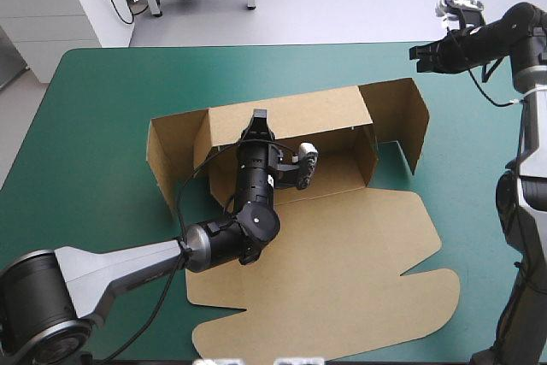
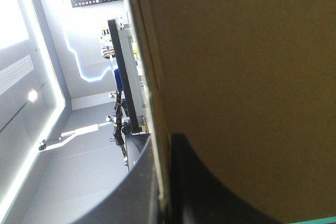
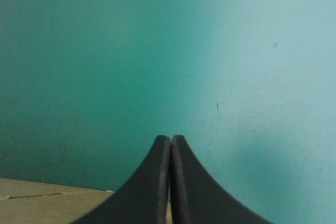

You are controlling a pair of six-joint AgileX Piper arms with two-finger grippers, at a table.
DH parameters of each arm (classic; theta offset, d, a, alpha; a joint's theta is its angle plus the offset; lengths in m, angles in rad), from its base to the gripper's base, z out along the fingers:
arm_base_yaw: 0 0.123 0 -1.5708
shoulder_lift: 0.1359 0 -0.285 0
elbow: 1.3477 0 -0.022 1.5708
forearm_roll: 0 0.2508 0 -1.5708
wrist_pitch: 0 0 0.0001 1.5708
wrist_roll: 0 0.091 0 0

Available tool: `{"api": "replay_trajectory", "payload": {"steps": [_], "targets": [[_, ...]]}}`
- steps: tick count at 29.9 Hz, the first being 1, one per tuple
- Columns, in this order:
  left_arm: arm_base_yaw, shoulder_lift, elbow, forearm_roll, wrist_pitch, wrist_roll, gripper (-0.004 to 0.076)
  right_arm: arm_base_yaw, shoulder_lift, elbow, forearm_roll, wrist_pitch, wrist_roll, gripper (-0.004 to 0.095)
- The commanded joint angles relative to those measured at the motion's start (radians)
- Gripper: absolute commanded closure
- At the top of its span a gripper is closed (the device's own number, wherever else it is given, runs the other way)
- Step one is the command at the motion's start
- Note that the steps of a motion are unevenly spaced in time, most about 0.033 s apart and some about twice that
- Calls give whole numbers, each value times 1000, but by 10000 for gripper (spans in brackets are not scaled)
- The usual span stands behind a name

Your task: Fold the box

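Brown box (image 1: 342,245), seen from above, is laid at the middle of the worktop (image 1: 94,126), far walls raised. Left wrist view: left gripper (image 2: 164,145) is clamped onto a box wall. Right wrist view: right gripper (image 3: 170,139) is closed and empty, beside the box.

Our left arm (image 1: 128,267) shows a grey metallic link between glossy black cylindrical joints; our right arm (image 1: 523,194) matches, its fingers (image 3: 153,182) black blunt blocks.

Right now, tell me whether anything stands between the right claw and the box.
Nothing visible does. The right claw hangs shut over bare teal-green cover, near the raised right flap of the box.
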Motion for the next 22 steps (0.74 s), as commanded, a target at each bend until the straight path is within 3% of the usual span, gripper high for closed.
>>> {"api": "replay_trajectory", "payload": {"steps": [1,4,10,18,22], "targets": [[2,-39,-16,46,5,8,731,-4,-18,-46,122,13,-46,928],[2,-39,-16,46,7,8,731,-4,-10,-46,178,15,-56,928],[2,-39,-16,46,14,8,731,-4,-26,2,178,17,-42,928],[2,-39,-16,46,16,6,731,-4,-192,320,200,15,-199,927],[2,-39,-16,46,16,6,731,-4,-281,492,282,-2,-297,927]]}}
